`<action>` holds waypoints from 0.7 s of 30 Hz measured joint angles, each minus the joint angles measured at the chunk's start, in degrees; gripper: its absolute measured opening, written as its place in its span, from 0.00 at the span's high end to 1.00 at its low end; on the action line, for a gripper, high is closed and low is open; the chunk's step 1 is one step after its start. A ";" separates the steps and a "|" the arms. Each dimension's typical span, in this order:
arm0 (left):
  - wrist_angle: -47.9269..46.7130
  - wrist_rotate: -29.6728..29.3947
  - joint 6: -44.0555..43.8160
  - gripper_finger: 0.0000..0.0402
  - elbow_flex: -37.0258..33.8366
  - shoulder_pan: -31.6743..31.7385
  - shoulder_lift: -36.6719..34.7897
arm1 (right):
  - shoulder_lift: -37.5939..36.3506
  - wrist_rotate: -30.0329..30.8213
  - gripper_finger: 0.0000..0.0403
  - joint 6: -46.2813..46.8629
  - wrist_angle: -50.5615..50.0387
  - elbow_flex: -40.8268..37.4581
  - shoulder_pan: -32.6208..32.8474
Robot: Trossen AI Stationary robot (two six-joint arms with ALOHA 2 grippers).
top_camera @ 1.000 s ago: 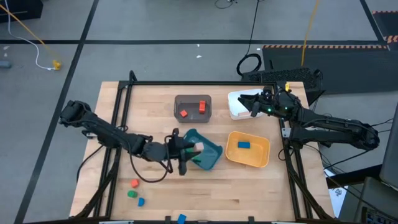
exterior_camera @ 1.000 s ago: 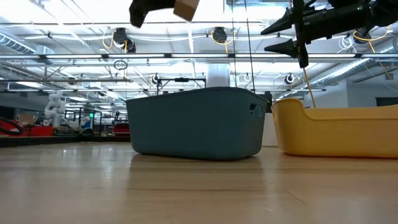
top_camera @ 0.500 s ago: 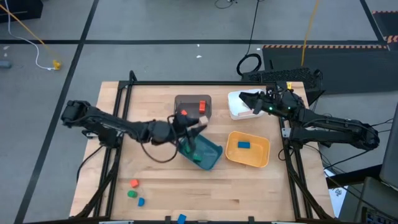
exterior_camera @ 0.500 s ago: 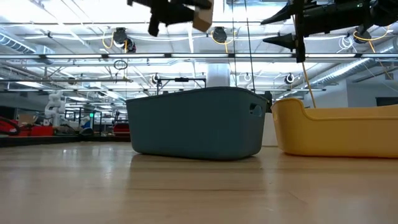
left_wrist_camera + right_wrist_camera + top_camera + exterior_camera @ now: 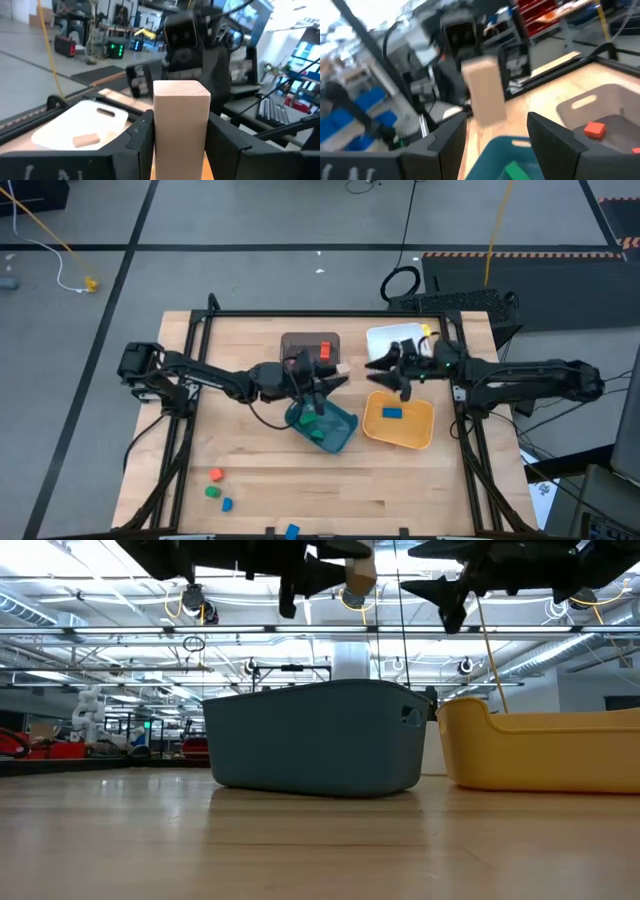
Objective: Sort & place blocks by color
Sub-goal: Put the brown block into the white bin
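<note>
Two arms meet near the middle of the high view, above the table [image 5: 250, 470]. The left gripper [image 5: 335, 377] reaches in from the left of the frame and has its fingers closed on a plain wooden block [image 5: 342, 368], a short bar held well clear of the tabletop; the left wrist view shows that same bar [image 5: 180, 127] standing upright between the two dark fingers [image 5: 137, 135]. The right gripper [image 5: 385, 370] faces it from the right side of the frame, fingers spread apart and holding nothing, with a small gap between it and the bar. In the low view both grippers hang along the top edge, the pale bar [image 5: 359, 577] just left of the open right gripper [image 5: 435, 588].

Below them in the high view sits a teal bin [image 5: 338, 432] with two green blocks [image 5: 311, 421] inside, and just to its right a yellow bin [image 5: 418, 432] holding a blue block [image 5: 392, 414]. Toward the upper centre is a grey tray [image 5: 300, 342] with two red blocks [image 5: 323, 349] (one is partly hidden under the left arm). A white tray [image 5: 382, 340] lies at the upper right, and the left wrist view shows a pale wooden piece [image 5: 86, 140] lying in it. At the lower left of the table an orange block [image 5: 215, 474], another green one [image 5: 211, 492] and a small blue one [image 5: 227, 504] lie close together, with one more blue block [image 5: 291, 530] at the bottom edge.
</note>
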 joint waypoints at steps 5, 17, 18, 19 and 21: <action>0.83 0.03 -0.98 0.66 0.07 -0.75 0.38 | 5.67 -0.03 0.50 -5.02 3.74 -0.02 4.87; -0.53 -0.03 -1.55 0.64 0.04 -3.66 0.37 | 10.24 0.17 0.50 1.85 8.70 -0.02 6.60; -0.60 -0.03 -1.62 0.64 0.04 -3.79 0.37 | 10.22 0.17 0.50 1.93 8.80 -0.02 6.57; -0.60 -0.05 -1.84 0.64 0.04 -3.89 0.37 | 10.22 0.17 0.50 2.06 8.86 -0.02 6.55; -0.74 -0.18 -2.54 0.65 0.04 -4.03 0.37 | 10.23 0.31 0.50 2.95 9.14 -0.02 6.53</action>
